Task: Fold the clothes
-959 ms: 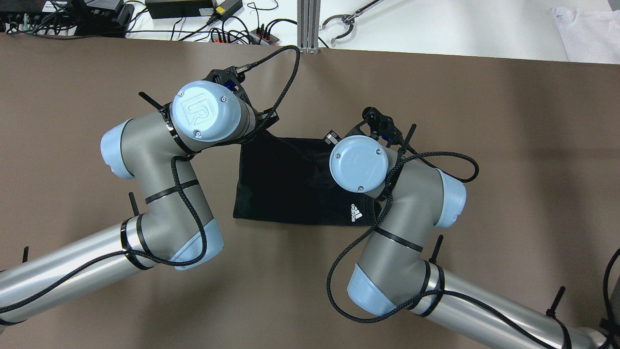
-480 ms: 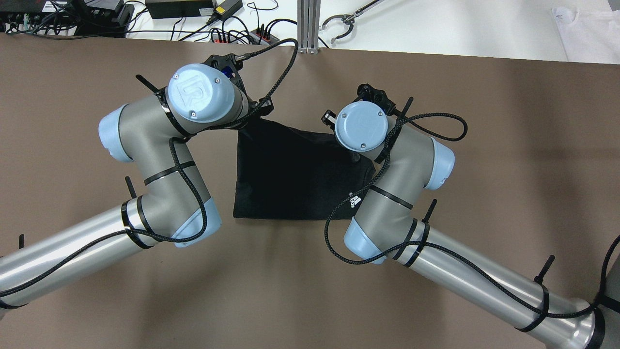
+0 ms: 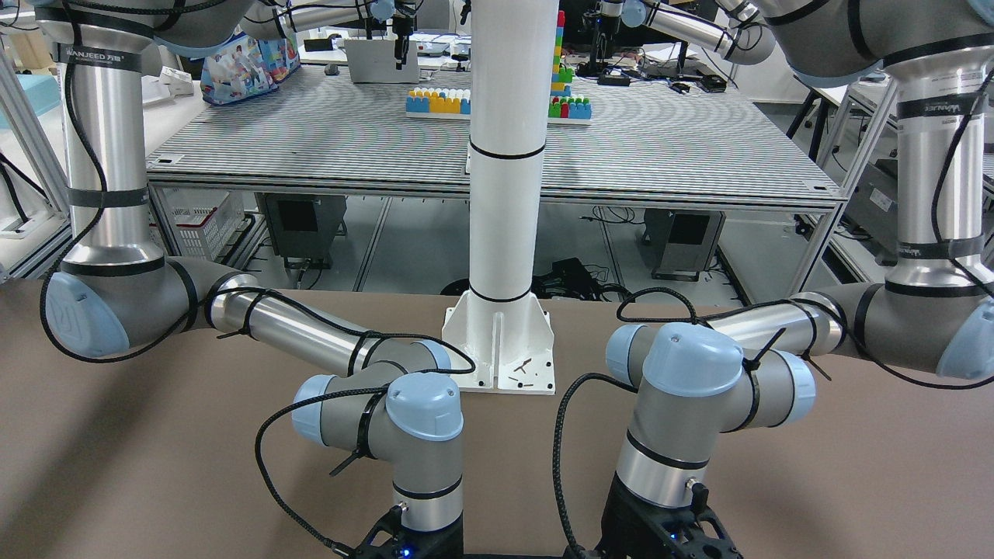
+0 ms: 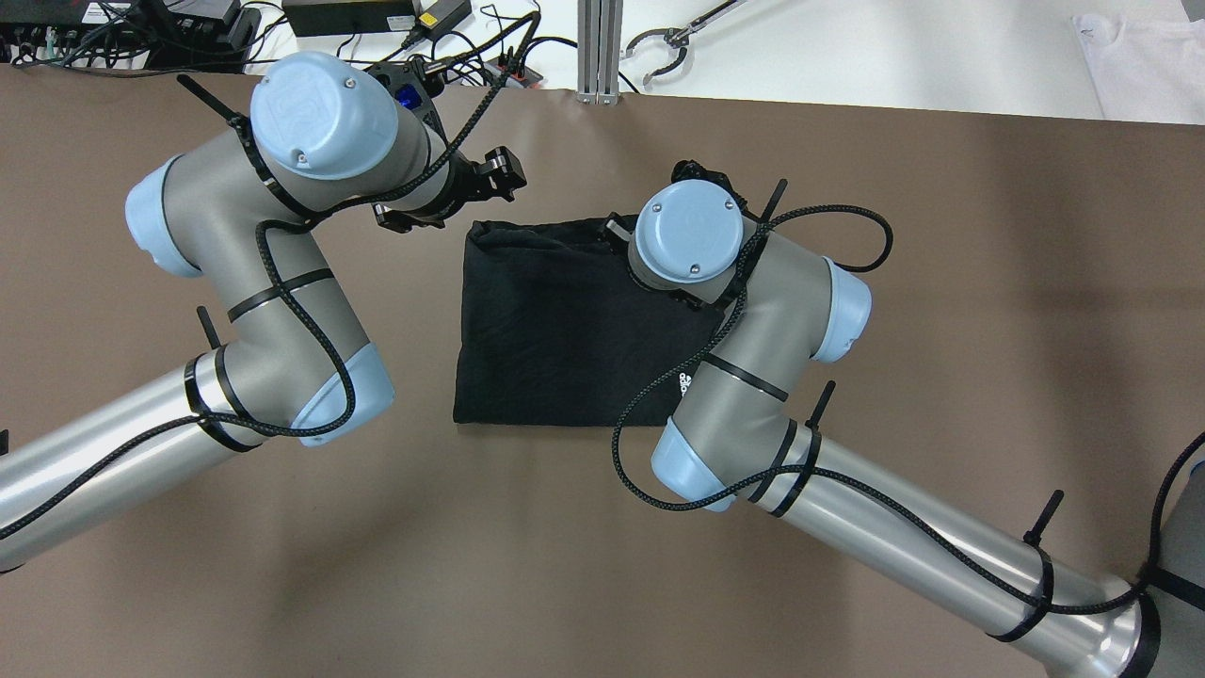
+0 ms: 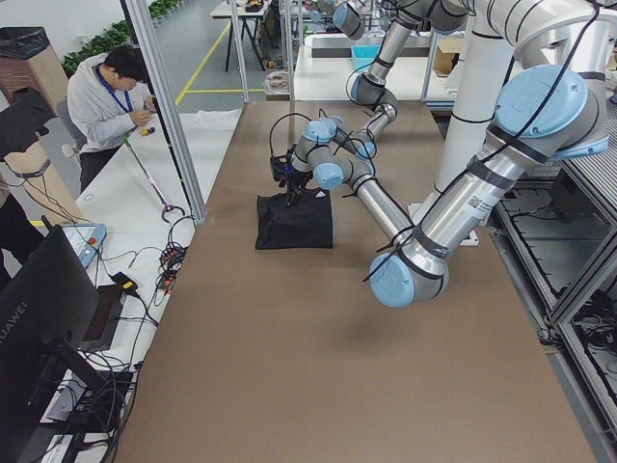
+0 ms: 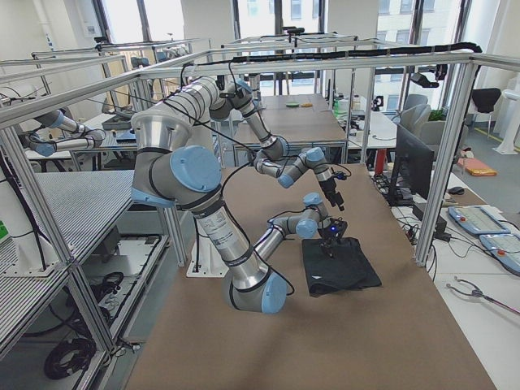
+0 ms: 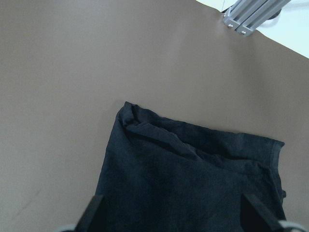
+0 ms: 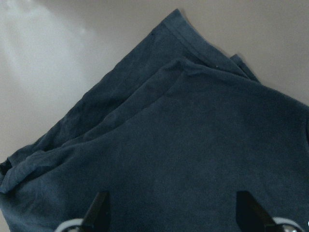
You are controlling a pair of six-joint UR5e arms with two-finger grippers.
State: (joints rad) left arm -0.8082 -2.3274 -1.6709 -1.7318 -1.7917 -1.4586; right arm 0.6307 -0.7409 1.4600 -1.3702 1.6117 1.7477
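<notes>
1. Both arms have swung toward the table's (image 4: pixel 941 282) far edge; left gripper (image 7: pixel 172 216) has pulled off the cloth (image 4: pixel 555 330).
2. Left gripper gapes wide, empty, near its far corner.
3. Right gripper (image 8: pixel 172 212), wide and empty, hovers over it.
4. Cloth lies folded mid-table.

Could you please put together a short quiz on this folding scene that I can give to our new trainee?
1. True or false: the left gripper is clamped on the black garment.
2. The garment is: A lying on the brown table; B lifted clear of it; C hanging off its edge.
3. Is the right gripper open or shut?
Key: 1 false, it is open and empty; 2 A; 3 open, above the garment.
</notes>
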